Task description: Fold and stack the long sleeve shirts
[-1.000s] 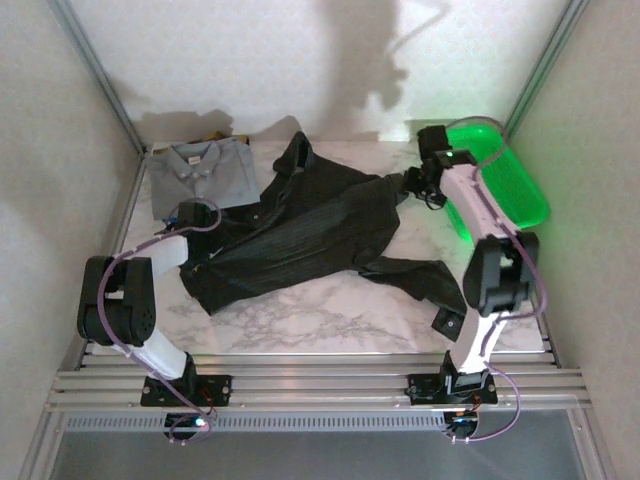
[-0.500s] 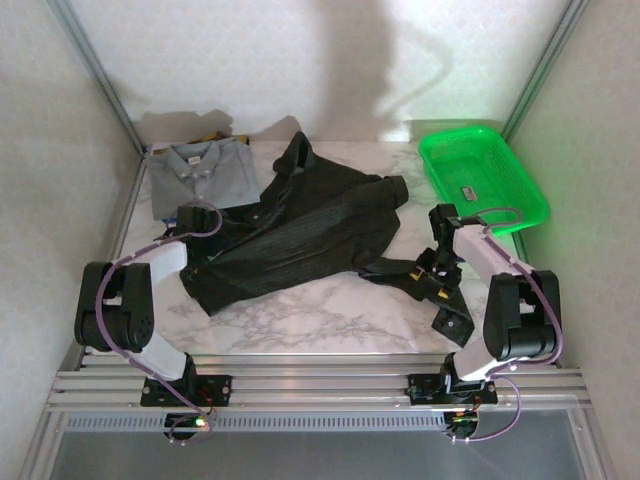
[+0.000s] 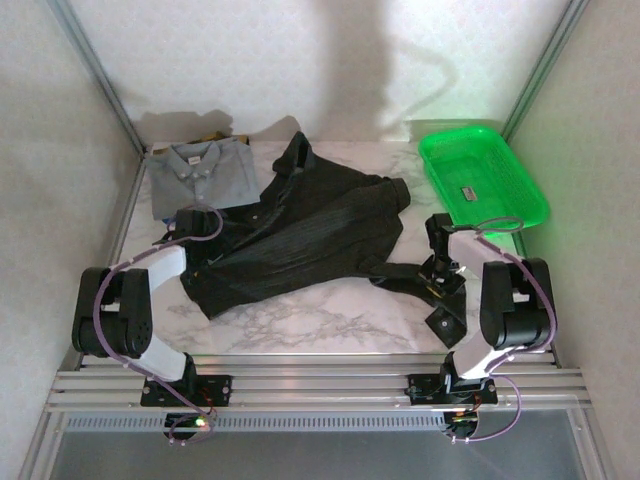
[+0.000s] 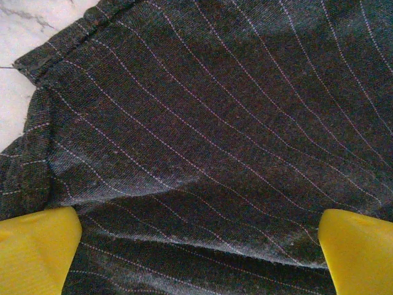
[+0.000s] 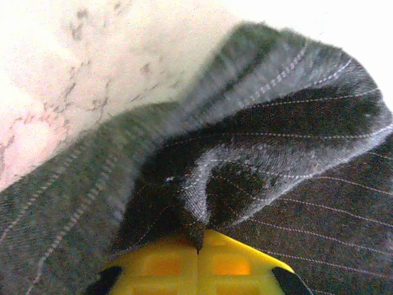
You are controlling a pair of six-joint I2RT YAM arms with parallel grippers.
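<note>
At the right gripper [image 3: 437,272]: jaws pressed together on the sleeve [image 3: 405,275] of the dark striped shirt [image 3: 310,230], in front of the green basket [image 3: 432,165] and apart from it. Seen from the right wrist: a bunched ridge of pinstriped cloth [image 5: 258,153] pinched at the yellow fingertips [image 5: 196,264], with the marble table [image 5: 73,74] behind.

A second ago: up against the basket's left wall, hiding part of it, jaws partly apart. Half a second ago: already down over the sleeve end, not yet closed. Now clamps the sleeve end, drawn up into a fold. Basket back in full view, unmoved.

At the left gripper [image 3: 200,225]: spread wide, far left of the basket, low over the shirt's left edge. From the left wrist: yellow pads [image 4: 37,246] at either side, flat striped fabric [image 4: 202,135] between them. Touching or just above, cannot tell. Barely shifted from a second ago, same wide spread.

Dark striped shirt: sprawls across the table left of the basket, collar toward the back wall, body much as before.

Grey shirt [image 3: 200,172]: folded, at the back corner farthest left of the basket, just beside the dark one, unchanged.
</note>
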